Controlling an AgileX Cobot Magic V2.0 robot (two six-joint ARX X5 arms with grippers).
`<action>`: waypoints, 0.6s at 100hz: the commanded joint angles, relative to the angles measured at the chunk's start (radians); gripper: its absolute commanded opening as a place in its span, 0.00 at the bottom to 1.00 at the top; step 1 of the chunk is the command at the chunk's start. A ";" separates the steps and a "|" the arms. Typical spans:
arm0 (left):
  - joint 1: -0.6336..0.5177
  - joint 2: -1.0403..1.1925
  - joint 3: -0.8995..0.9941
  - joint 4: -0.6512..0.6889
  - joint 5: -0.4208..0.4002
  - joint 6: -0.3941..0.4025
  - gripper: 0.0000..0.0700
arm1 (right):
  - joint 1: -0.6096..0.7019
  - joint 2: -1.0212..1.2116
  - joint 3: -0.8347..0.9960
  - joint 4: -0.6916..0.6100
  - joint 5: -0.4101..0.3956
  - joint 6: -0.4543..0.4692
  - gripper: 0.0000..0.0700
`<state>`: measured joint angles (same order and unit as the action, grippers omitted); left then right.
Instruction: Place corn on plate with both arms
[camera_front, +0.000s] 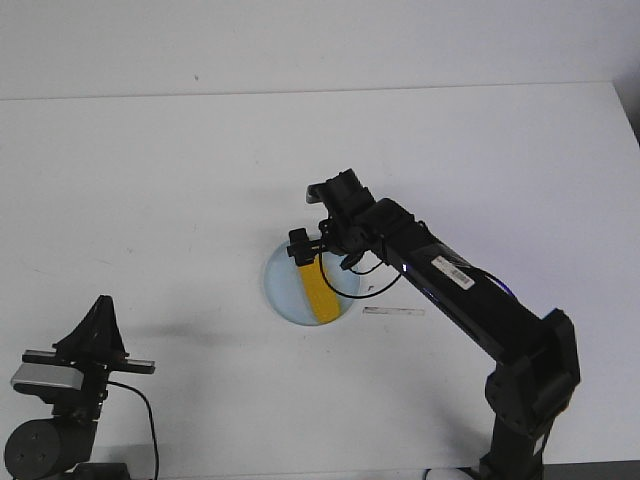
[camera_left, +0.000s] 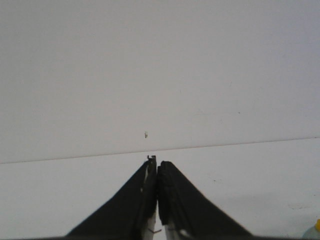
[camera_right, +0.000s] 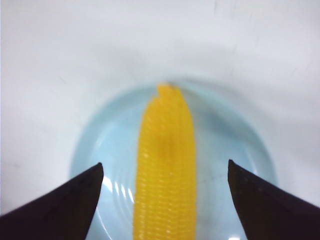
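Resting low at the near-left table corner, the left gripper (camera_left: 157, 172) is clenched on nothing, fingers pressed together; it looks parked, well apart from the work. Mid-table, the plate (camera_front: 278, 285) holds 1 item: the corn (camera_front: 319, 290), lying flat inside the rim, tapered end toward the far edge. Right gripper (camera_front: 303, 248) hovers over the corn's far end w/ fingers (camera_right: 65, 197) spread wide, released, not touching the cob. Placement looks done, imo.

The corn (camera_front: 318, 289) lies on the plate (camera_front: 283, 290) at the table's (camera_front: 180, 180) centre, a small strip (camera_front: 394, 311) just right of the plate.
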<state>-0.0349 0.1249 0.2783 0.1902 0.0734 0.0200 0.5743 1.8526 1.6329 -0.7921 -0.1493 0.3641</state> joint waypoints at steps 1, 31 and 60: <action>0.002 -0.002 0.008 0.013 -0.003 0.013 0.00 | 0.003 -0.006 0.017 0.002 0.047 -0.048 0.77; 0.002 -0.002 0.008 0.013 -0.003 0.013 0.00 | -0.059 -0.101 -0.096 0.013 0.234 -0.233 0.26; 0.002 -0.002 0.008 0.013 -0.003 0.013 0.00 | -0.160 -0.326 -0.432 0.254 0.226 -0.306 0.05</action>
<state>-0.0349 0.1249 0.2783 0.1902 0.0734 0.0200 0.4210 1.5589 1.2591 -0.5926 0.0830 0.0986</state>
